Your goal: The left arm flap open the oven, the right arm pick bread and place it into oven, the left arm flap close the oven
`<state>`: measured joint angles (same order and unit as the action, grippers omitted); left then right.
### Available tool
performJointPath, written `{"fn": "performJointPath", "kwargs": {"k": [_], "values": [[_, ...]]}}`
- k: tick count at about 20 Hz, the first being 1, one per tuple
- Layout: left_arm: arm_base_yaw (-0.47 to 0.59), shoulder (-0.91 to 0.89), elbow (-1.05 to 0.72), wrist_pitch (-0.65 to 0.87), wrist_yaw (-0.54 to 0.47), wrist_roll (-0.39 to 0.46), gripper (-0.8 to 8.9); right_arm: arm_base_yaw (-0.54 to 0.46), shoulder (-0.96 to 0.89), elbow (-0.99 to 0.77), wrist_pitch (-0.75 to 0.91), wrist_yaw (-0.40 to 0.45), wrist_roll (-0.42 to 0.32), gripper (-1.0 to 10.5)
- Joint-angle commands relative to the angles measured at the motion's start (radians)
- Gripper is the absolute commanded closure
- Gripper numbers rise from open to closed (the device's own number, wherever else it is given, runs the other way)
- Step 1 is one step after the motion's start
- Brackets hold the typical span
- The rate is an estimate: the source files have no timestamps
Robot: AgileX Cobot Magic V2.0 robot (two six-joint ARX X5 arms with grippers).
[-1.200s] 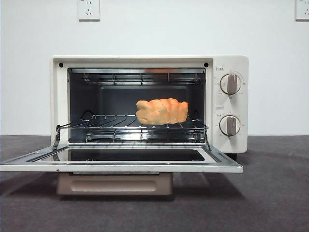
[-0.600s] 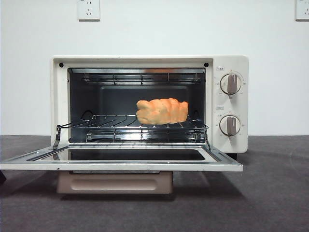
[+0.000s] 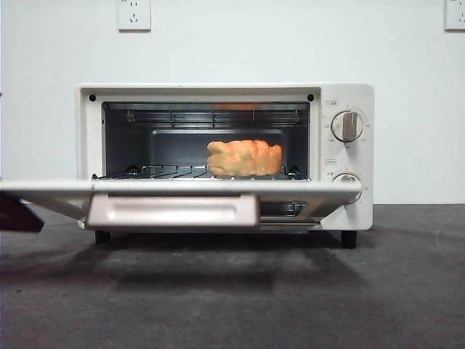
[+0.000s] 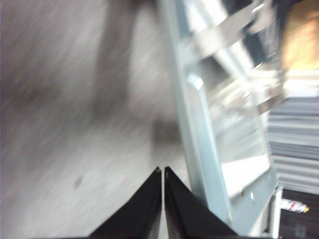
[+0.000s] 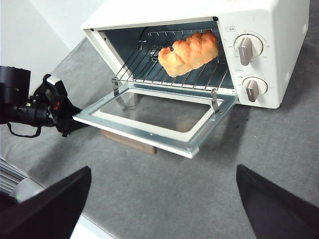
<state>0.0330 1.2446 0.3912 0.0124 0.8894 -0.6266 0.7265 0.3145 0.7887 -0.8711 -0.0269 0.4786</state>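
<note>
On the wire rack inside the cream boxy oven (image 3: 225,156): glossy lumpy orange-brown bread (image 3: 244,158); glass door (image 3: 174,190) now raised partway; left claw (image 4: 162,172) closed, empty, beside door edge; right claw (image 5: 162,172) spread wide, empty.

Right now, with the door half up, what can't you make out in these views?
- Contact between left pincer and oven door: left wrist view is motion-blurred; front view shows only a dark tip at the left edge.
- Lower knob and wire rack front: partly hidden by the raised door in front view.
- Right pincer base: cut off by the bottom edge of the right wrist view.
- Knob markings: too small to read.
- Bread underside: hidden by the door in front view.
</note>
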Motion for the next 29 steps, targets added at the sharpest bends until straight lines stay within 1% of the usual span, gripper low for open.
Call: {"fn": "performJointPath", "kwargs": {"k": [1,5,7,9,14,18,23,26,29], "values": [[-0.002,0.01,0.028,0.087,0.026,-0.114,8.02,0.01,0.002,0.012,0.012,-0.002,-0.008,4.8],[-0.002,0.01,0.051,0.259,0.028,-0.275,8.01,0.01,0.002,0.012,0.012,0.0,-0.008,4.8],[-0.002,0.01,0.077,0.312,0.026,-0.333,8.02,0.01,0.002,0.012,0.012,0.0,-0.009,4.8],[-0.002,0.01,0.119,0.324,0.019,-0.357,8.02,0.01,0.002,0.012,0.012,0.001,-0.01,4.8],[-0.002,0.01,0.237,0.322,0.016,-0.393,8.02,0.01,0.002,0.012,0.01,0.001,-0.016,4.8],[-0.002,0.01,0.315,0.317,0.075,-0.4,8.02,0.01,0.002,0.012,0.002,0.001,-0.016,4.8],[-0.004,-0.012,0.341,0.314,0.132,-0.407,8.02,0.01,0.002,0.012,-0.01,0.0,-0.016,4.8],[-0.008,-0.048,0.341,0.274,0.142,-0.393,8.02,0.01,0.002,0.012,-0.013,0.0,-0.016,4.8],[-0.008,-0.101,0.341,0.211,0.151,-0.335,8.02,0.01,0.002,0.012,-0.013,-0.001,-0.016,4.8]]}}
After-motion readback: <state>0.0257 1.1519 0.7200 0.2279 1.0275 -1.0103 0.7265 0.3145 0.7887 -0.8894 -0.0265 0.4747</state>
